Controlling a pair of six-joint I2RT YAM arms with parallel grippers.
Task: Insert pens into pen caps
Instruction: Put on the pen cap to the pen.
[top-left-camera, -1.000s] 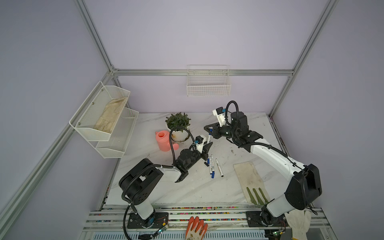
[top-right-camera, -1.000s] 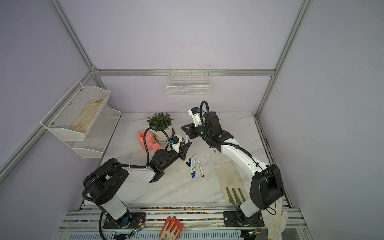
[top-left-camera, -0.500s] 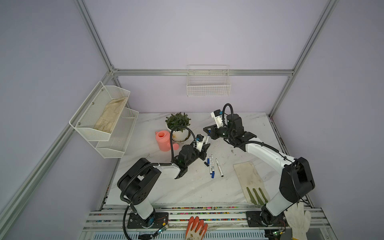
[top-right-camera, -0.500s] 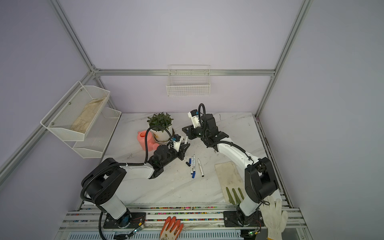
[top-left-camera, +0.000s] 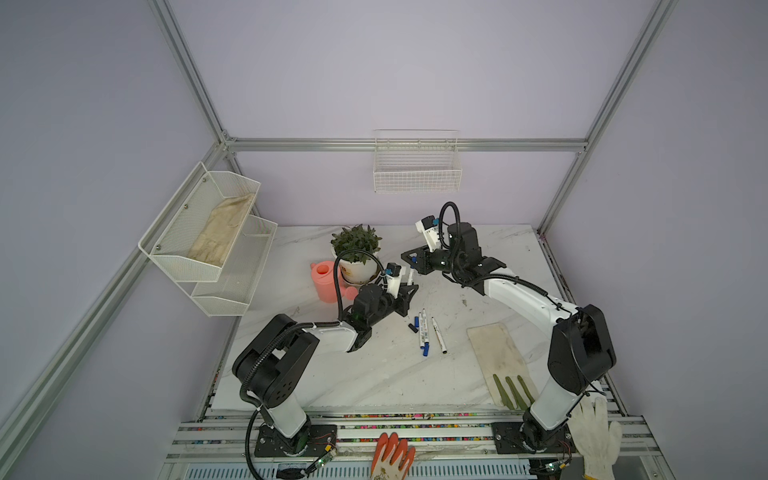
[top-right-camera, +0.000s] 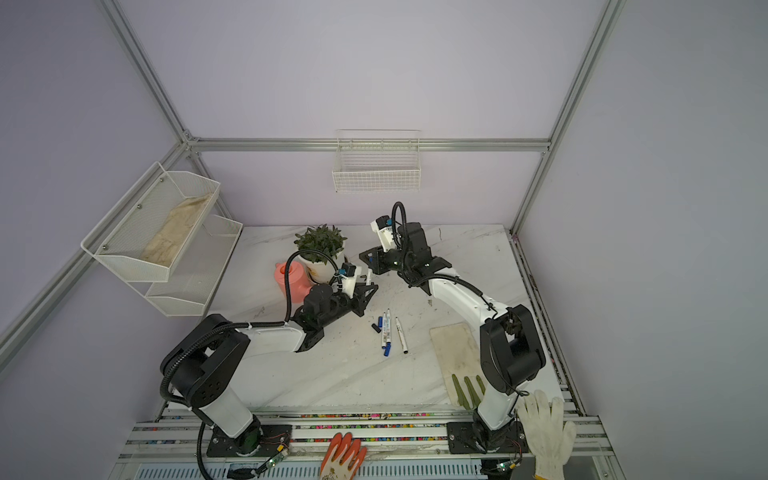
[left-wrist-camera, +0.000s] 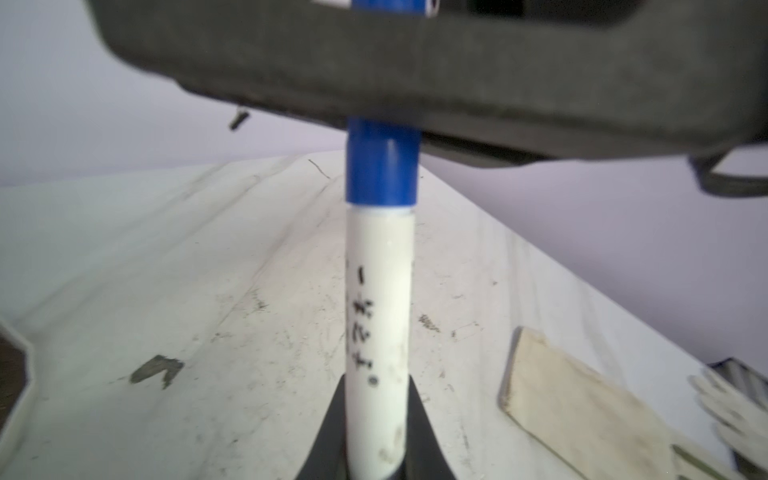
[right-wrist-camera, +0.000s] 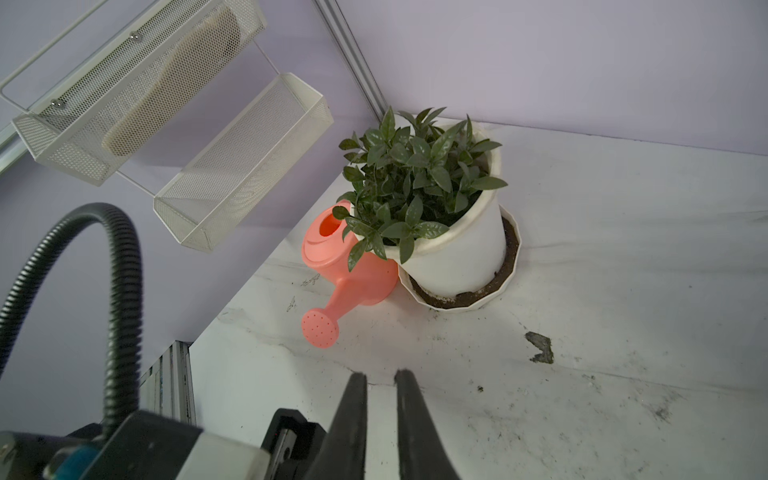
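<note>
Left claw (left-wrist-camera: 378, 388): jaws closed on the white barrel of a pen (left-wrist-camera: 380, 299), held upright and clear of the table (top-left-camera: 374, 374). Grip unchanged over the last second.

Right claw (top-left-camera: 412, 261): jaws nearly shut, pinching a blue cap (left-wrist-camera: 382, 166). The left wrist view showed the cap running behind its dark finger. The right wrist view showed only a narrow slot between the fingertips, with the cap out of sight there.

Change: a second before, the two claws were already close together, the right one at the pen's tip. The right arm had since moved only slightly, down and to the left. The left claw had shifted about as much.

Result: the cap's rim met the barrel with only a thin seam, cap and barrel in line. Judged: cap on. Whether it was pressed fully home could not be told.

Outward: three more pens (top-left-camera: 421, 332) lay side by side on the table in front of the left claw, with loose caps (top-left-camera: 416, 321), one blue and one black, just beside them. Whether any of those pens was already capped was too small to tell.

Meaning: this pairing looked nearly done. Next step probably calls for the right claw to let go.
</note>
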